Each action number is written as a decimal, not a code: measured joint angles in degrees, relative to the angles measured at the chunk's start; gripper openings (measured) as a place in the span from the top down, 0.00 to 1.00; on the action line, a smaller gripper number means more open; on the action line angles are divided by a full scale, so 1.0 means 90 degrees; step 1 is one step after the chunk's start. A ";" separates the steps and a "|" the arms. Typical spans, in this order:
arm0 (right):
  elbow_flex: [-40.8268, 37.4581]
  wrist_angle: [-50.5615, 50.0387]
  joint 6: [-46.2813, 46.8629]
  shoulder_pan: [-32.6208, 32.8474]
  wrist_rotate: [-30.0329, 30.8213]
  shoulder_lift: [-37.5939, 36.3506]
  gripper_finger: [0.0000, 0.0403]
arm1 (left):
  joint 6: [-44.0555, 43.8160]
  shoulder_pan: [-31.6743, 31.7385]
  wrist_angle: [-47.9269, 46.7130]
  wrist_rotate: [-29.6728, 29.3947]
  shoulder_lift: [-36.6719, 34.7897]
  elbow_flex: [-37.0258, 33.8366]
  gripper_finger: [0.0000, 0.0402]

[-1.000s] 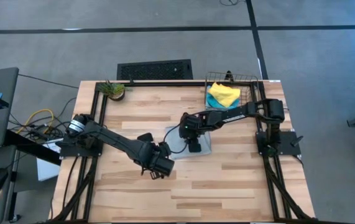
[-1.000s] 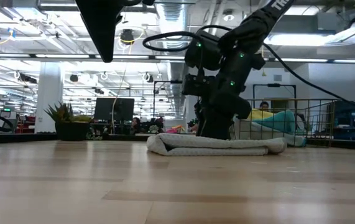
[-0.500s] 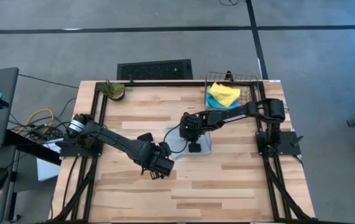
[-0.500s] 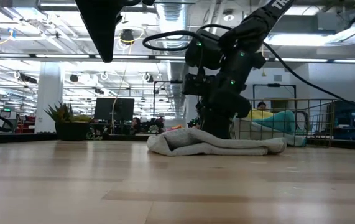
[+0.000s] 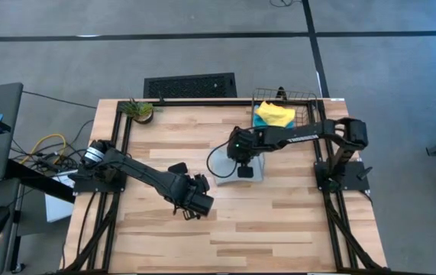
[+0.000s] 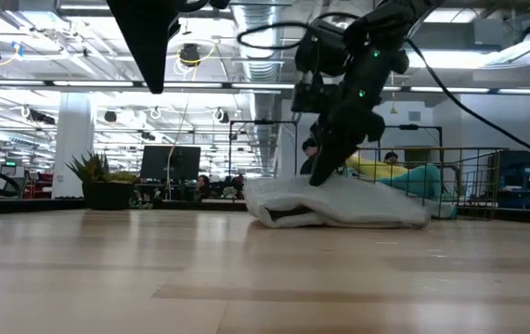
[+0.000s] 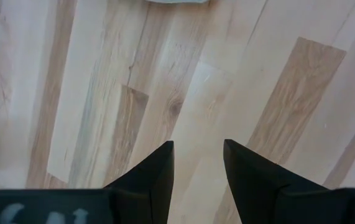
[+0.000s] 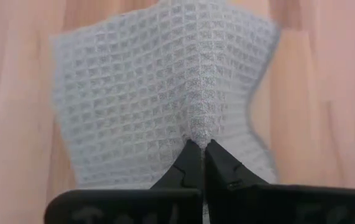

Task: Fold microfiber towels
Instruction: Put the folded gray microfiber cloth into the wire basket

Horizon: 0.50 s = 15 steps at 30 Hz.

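We count three towels in view: one pale grey-green towel [image 5: 250,169] at mid-worktop, plus one yellow towel [image 5: 275,114] and one cyan towel [image 5: 264,124] piled in the wire basket [image 5: 306,98] at the far right corner. Left tool [image 5: 201,186] hangs over bare worktop [image 5: 294,221] nearer the front edge, fingers [image 7: 152,174] apart, holding nothing. Right tool [image 8: 197,155] is pinched shut on a fold of the grey-green towel, lifting its left side. That towel's long axis runs left to right. One potted plant [image 5: 139,111] sits at the far left corner.
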 joint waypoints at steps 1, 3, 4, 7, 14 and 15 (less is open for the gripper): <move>0.0008 0.0014 0.0000 -0.0022 -0.0013 -0.0049 0.98 | 0.0025 0.0000 -0.0002 0.0000 0.0000 0.0000 0.67; 0.0011 0.0012 -0.0004 -0.0056 -0.0017 -0.0088 0.98 | 0.0028 0.0000 0.0000 0.0000 0.0000 0.0000 0.67; 0.0011 0.0011 -0.0006 -0.0076 -0.0019 -0.0088 0.98 | 0.0028 0.0000 -0.0001 0.0000 0.0000 0.0000 0.67; 0.0018 0.0046 -0.0017 -0.0124 -0.0057 -0.0026 0.98 | 0.0028 0.0000 0.0000 0.0000 0.0000 0.0000 0.67; 0.0029 0.0017 -0.0120 -0.0093 -0.0199 0.0796 0.98 | 0.0030 0.0000 0.0000 0.0000 0.0000 0.0000 0.67; 0.0048 0.0041 -0.0117 -0.0095 -0.0206 0.0857 0.98 | 0.0030 -0.0001 0.0000 0.0001 0.0000 0.0000 0.67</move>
